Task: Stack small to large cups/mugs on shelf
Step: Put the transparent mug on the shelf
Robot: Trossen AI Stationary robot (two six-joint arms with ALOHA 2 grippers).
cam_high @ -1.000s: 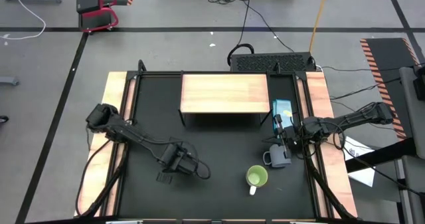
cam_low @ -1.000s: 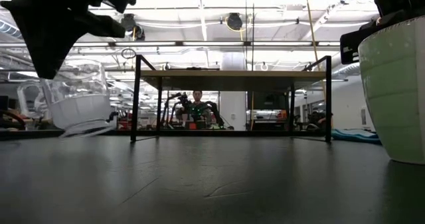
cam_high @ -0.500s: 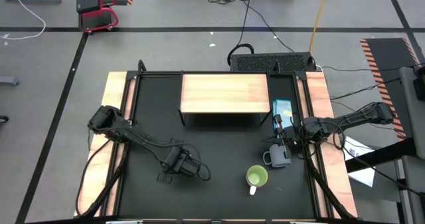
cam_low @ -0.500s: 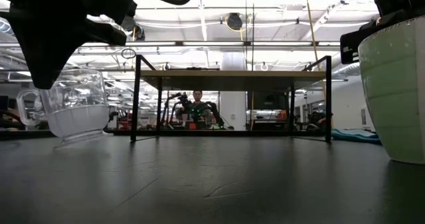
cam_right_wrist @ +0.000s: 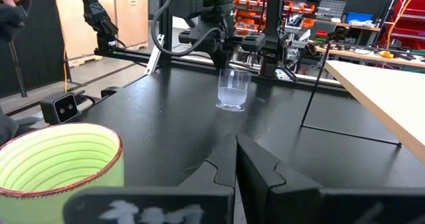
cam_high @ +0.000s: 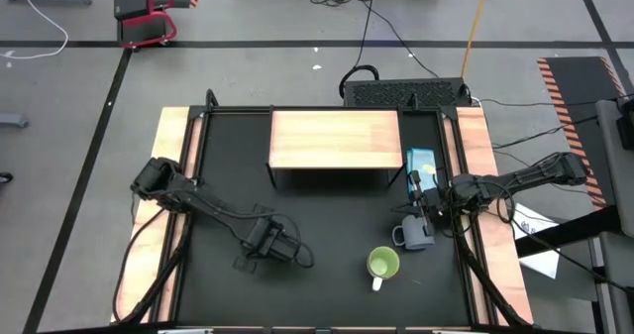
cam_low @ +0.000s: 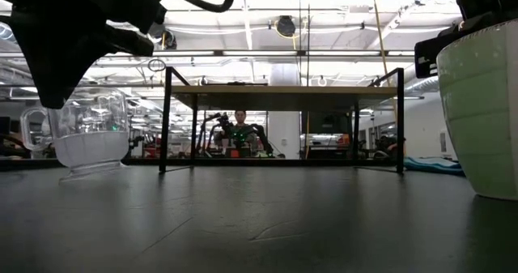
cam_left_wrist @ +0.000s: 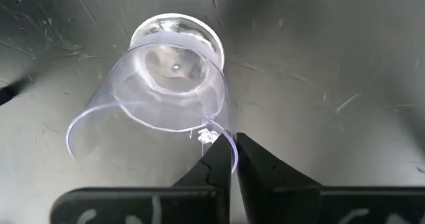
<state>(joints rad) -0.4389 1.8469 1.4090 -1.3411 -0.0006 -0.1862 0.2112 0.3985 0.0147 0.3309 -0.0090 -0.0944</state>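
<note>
Glass cup (cam_left_wrist: pixel 174 91) sits tilted on the black table (cam_high: pixel 327 215), directly under the left gripper (cam_left_wrist: pixel 234 159), whose tips pinch the cup's near rim w/ only a thin slit between the two dark fingers. In the low view the cup (cam_low: pixel 85 135) stands tilted on the edge of its base, handle (cam_low: pixel 31 130) sticking out to one side, arm looming dark above it. It's clear, ribbed lightly, thick round bottom, tapering a bit toward the base. In the high view the left gripper (cam_high: pixel 265 239) is in the front-left part of the table, well apart from the shelf (cam_high: pixel 335 139), a light-wood board on a black frame at the table's back centre, nothing on top. Right gripper (cam_right_wrist: pixel 236 159) has fingers pressed together, holding nothing; it hangs near the right edge, just beside the grey-blue mug (cam_high: pixel 416 232), which stands on the table w/ handle pointing left. Lime-green mug (cam_high: pixel 382 265) stands in front of that, white handle toward the table's front edge; ribbed green inside in the right wrist view (cam_right_wrist: pixel 56 167). Person (cam_low: pixel 239 127) visible far behind, beyond the shelf legs.
</note>
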